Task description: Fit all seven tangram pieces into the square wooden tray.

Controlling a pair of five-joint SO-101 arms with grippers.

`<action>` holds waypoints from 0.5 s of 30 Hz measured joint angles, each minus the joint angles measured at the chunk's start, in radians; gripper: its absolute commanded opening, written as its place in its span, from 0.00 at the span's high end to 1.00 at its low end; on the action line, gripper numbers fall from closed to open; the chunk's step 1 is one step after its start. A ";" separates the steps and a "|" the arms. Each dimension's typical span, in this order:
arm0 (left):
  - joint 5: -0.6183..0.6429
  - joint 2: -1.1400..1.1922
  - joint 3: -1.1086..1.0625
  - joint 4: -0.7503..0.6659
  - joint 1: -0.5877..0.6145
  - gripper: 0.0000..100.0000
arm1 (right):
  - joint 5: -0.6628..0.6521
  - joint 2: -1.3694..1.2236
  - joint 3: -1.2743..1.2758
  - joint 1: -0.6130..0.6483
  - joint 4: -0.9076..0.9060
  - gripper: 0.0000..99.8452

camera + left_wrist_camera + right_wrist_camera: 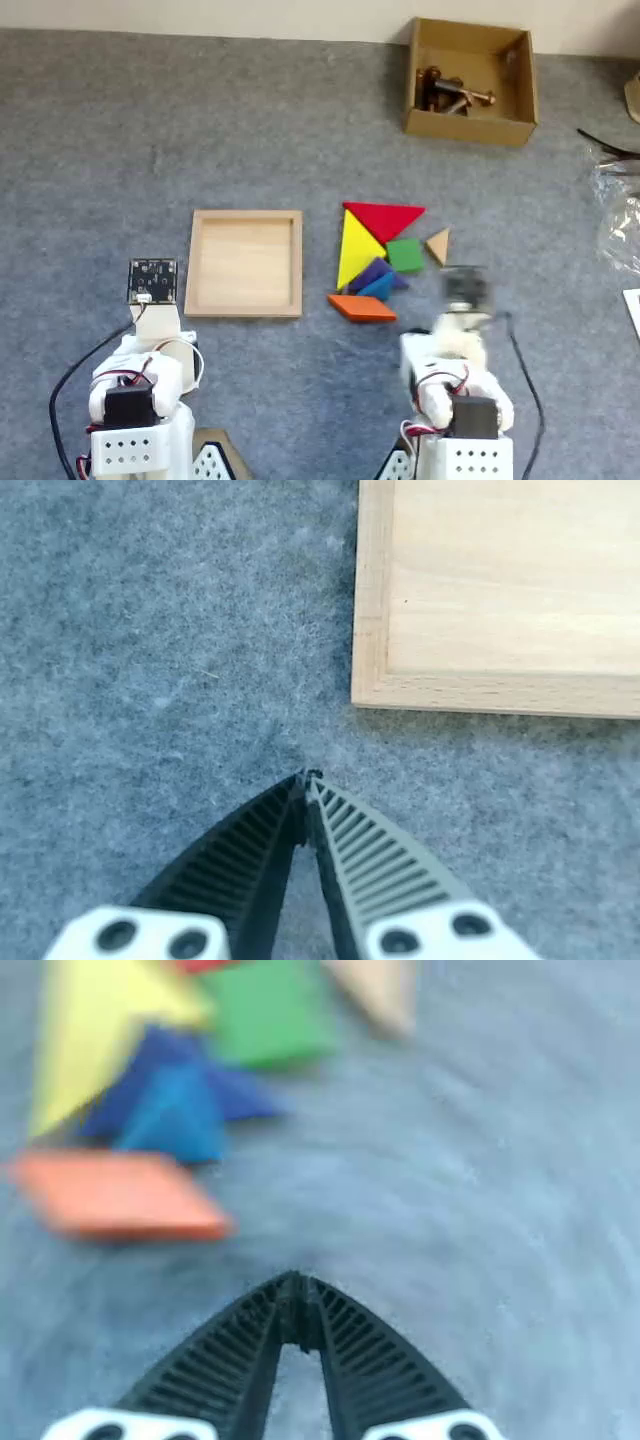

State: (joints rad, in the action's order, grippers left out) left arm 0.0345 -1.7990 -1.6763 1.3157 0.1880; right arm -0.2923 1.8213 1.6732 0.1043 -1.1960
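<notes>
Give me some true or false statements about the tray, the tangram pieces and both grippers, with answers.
1. The wooden tray holds no pieces. True.
2. The orange piece lies inside the tray. False: it lies on the grey mat beside the tray.
3. The left gripper is shut. True.
4. The right gripper grips the green piece. False: it is shut on nothing, and the green piece lies apart from it.
5. A cardboard box stands farther from the arms than the pieces. True.

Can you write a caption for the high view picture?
Seven colourful tangram pieces lie clustered beside the square wooden tray, none inside yet.
</notes>
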 measured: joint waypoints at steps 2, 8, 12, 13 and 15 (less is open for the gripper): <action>0.000 0.000 0.000 0.000 0.000 1.00 | -0.005 0.000 0.000 0.000 0.000 1.00; 0.000 0.000 0.000 0.000 0.000 1.00 | -0.008 0.000 0.000 0.000 0.000 1.00; 0.000 0.000 0.000 0.000 0.000 1.00 | -0.008 0.000 0.000 -0.020 0.000 1.00; 0.000 0.000 0.000 0.000 0.000 1.00 | -0.008 0.000 0.000 -0.032 0.000 1.00; 0.000 0.000 0.000 0.000 0.000 1.00 | -0.008 0.000 0.000 -0.052 0.000 1.00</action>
State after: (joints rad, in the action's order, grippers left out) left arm 0.0345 -1.7990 -1.6763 1.3157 0.1880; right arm -0.3000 1.8213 1.6732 0.0522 -1.1960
